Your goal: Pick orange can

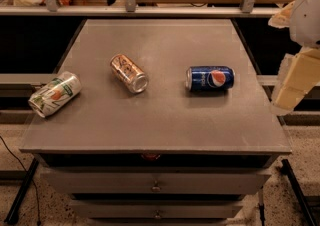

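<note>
The orange can (129, 73) lies on its side on the grey table top (160, 115), left of the middle, with its silver end toward the front right. It has a shiny copper-orange body with pale markings. My gripper (294, 84) is at the right edge of the view, past the table's right edge and raised above it. It is well to the right of the orange can and holds nothing that I can see.
A blue Pepsi can (210, 78) lies on its side right of the middle. A white-green can with an orange fruit picture (54, 94) lies near the left edge. Drawers (156, 184) are below the table front. A shelf rail (150, 10) runs behind.
</note>
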